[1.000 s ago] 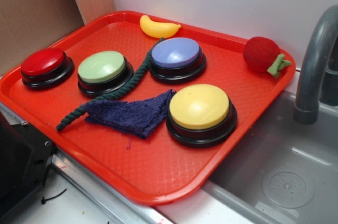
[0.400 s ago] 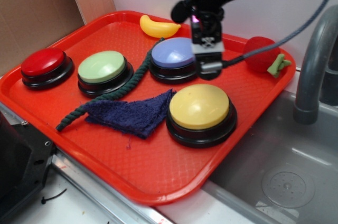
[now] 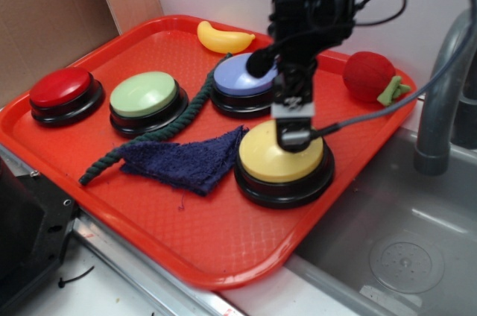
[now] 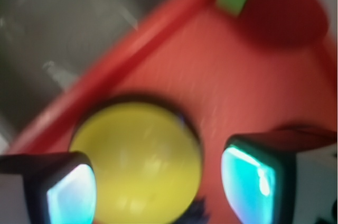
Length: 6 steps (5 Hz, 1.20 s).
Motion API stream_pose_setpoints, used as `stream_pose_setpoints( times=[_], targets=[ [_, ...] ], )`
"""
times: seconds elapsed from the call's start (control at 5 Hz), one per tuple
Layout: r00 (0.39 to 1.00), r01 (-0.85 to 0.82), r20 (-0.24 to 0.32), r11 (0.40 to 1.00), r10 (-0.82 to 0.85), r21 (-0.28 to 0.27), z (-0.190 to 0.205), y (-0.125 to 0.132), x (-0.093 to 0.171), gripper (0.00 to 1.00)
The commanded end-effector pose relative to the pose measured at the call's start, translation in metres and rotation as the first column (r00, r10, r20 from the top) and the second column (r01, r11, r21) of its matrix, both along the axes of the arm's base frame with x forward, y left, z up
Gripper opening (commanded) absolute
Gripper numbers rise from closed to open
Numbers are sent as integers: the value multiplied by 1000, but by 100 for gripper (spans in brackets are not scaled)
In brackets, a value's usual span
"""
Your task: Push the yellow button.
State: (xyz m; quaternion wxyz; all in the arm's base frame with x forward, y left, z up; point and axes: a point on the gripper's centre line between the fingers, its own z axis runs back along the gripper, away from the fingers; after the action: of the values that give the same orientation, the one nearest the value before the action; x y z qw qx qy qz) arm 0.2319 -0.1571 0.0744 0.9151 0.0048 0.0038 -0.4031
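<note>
The yellow button [image 3: 267, 161] is a big dome on a black base at the front right of the red tray [image 3: 223, 253]. My gripper [image 3: 293, 136] hangs straight down over the far half of the dome, its tip right at the surface; I cannot tell whether it touches. In the blurred wrist view the yellow button [image 4: 137, 160] fills the space between the two fingers [image 4: 248, 182], which stand wide apart. My gripper [image 4: 158, 187] is open and holds nothing.
On the tray also sit a blue button [image 3: 238, 77], pale green button [image 3: 143, 95], red button [image 3: 61, 87], toy banana [image 3: 222, 38], green rope [image 3: 186, 111], dark blue cloth [image 3: 186, 161] and red plush strawberry [image 3: 370, 76]. A grey sink [image 3: 402, 241] and faucet [image 3: 446, 85] lie right.
The arm came into view from above, passed over the blue button, then moved forward and down onto the yellow button. Nothing on the tray has shifted.
</note>
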Motion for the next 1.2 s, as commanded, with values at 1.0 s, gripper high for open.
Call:
stream_pose_setpoints(
  times=[1.0],
  targets=[
    [999,12,40,996,-8,-90,-18,-16,-13,100]
  ],
)
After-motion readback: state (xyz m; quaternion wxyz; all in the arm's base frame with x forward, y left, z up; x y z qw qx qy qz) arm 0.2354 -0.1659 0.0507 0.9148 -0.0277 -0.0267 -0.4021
